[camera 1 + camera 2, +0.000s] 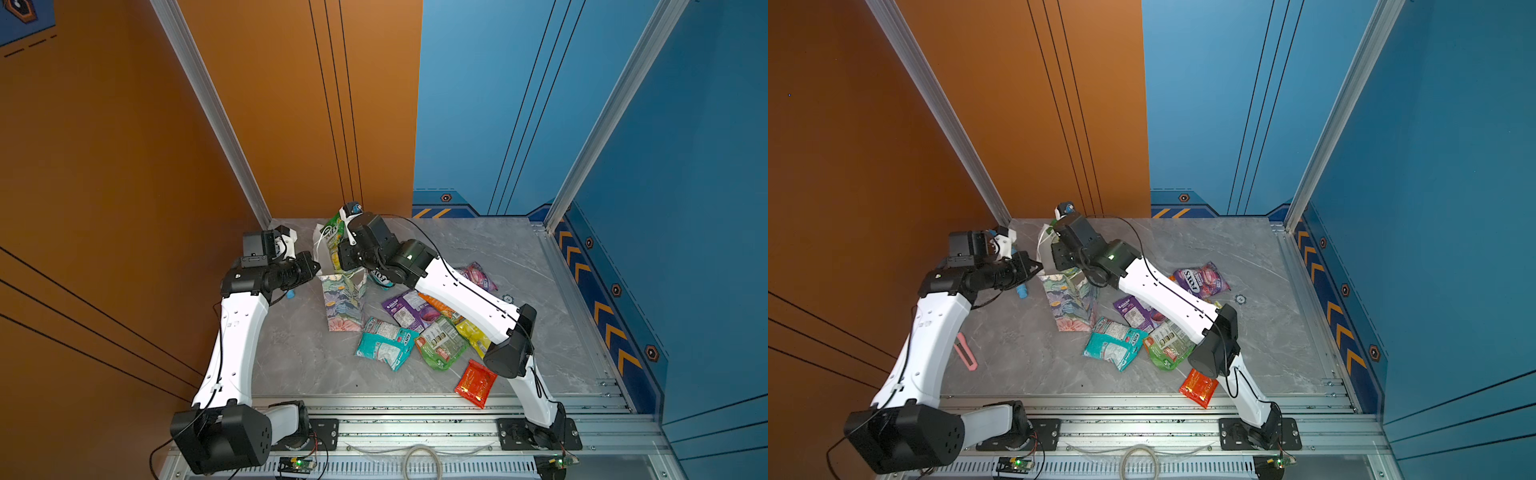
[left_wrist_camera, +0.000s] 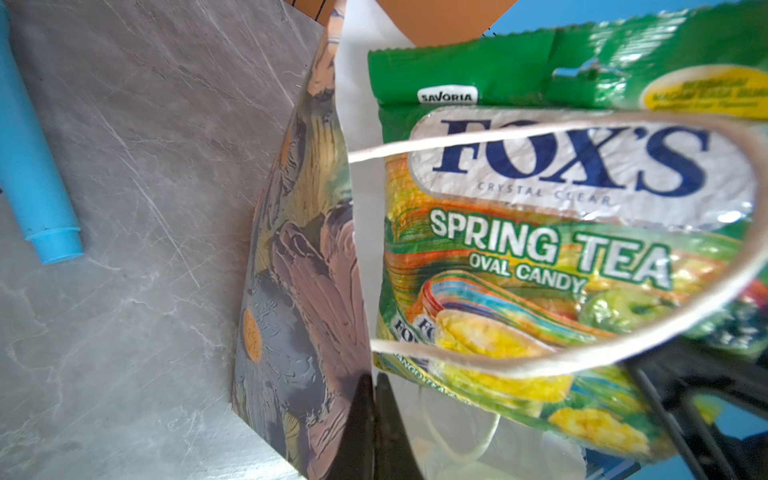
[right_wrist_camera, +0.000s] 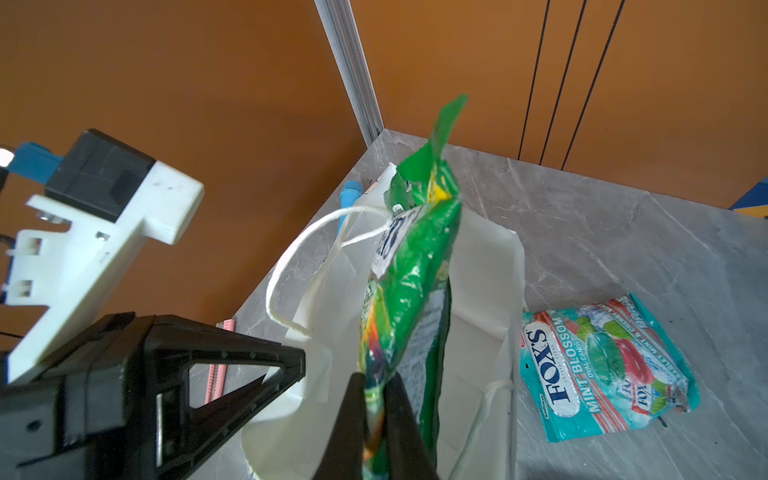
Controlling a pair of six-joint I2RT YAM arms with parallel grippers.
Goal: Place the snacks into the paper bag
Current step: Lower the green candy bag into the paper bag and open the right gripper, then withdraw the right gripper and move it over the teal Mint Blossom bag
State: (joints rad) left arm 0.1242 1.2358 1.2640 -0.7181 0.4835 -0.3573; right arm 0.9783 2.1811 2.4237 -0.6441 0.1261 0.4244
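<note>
Grey tabletop: paper bag handle crosses green packet.

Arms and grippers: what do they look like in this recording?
Both the left arm and right arm have white shell links, black joint housings and thin black cables. The left gripper and right gripper have black tapered fingers; the left wrist carries a white bracket.

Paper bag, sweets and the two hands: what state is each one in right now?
paper bag: upright, mouth open.
left hand: shut on the paper bag's wall.
right hand: shut on the green packet.
green packet: held on end at the bag's mouth, not let go.
teal packet: lying on the table.
red packet: lying at the table's front edge.
</note>
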